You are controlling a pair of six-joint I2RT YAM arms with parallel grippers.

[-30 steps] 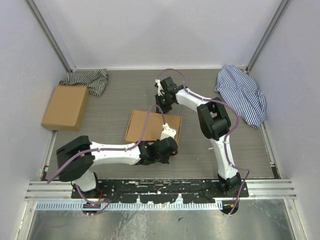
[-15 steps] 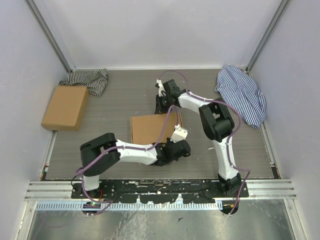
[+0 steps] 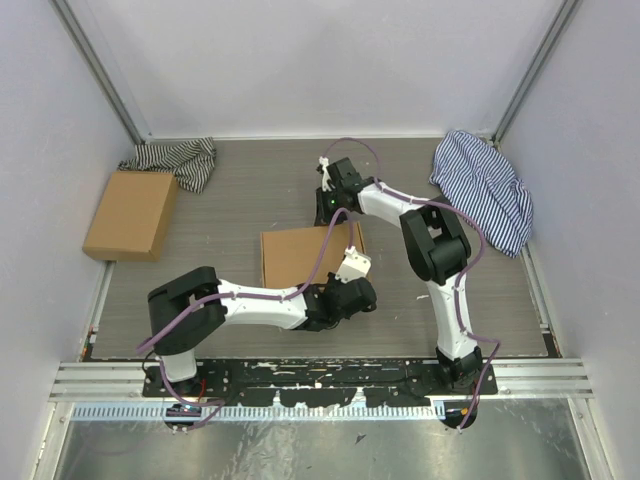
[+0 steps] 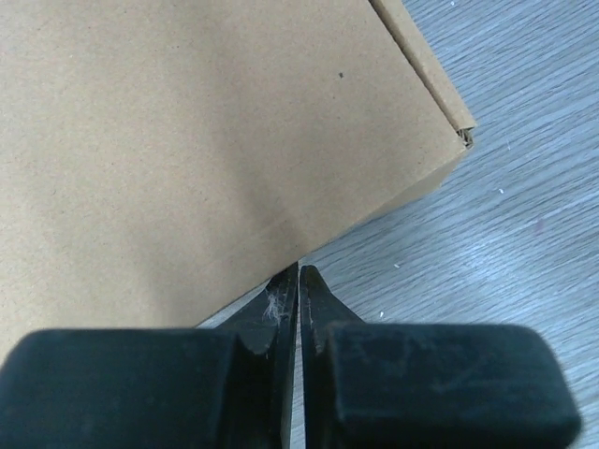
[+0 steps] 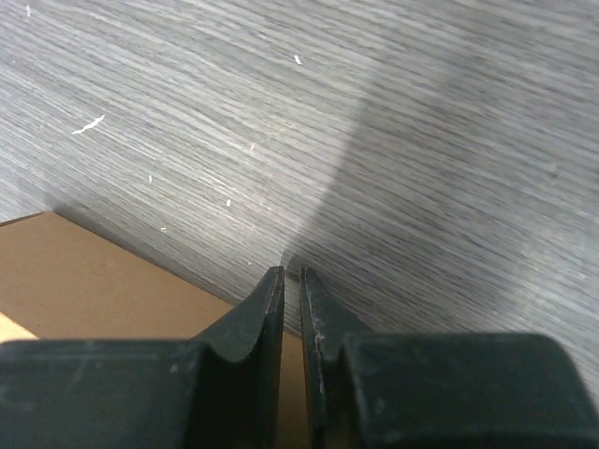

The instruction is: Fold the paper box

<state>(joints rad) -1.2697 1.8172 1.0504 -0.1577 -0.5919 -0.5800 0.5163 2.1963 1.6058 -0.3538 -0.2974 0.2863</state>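
Observation:
The paper box (image 3: 300, 257) lies flat and closed on the grey table, a plain brown rectangle. My left gripper (image 3: 340, 289) is shut, its tips against the box's near edge close to the near right corner. In the left wrist view the box (image 4: 187, 140) fills the upper left and the shut gripper (image 4: 299, 273) touches its edge. My right gripper (image 3: 327, 218) is slightly open at the box's far edge. In the right wrist view the slightly open gripper (image 5: 291, 274) sits over the table, with the box (image 5: 94, 285) at the lower left. Neither gripper holds anything.
A second flat brown cardboard box (image 3: 130, 213) lies at the far left. A dark striped cloth (image 3: 175, 162) is bunched behind it. A blue striped cloth (image 3: 485, 190) lies at the far right. Walls close in the table on three sides.
The box has turned from tilted to square with the table. My left gripper has turned a little at its near edge. My right gripper has shifted slightly at the far edge.

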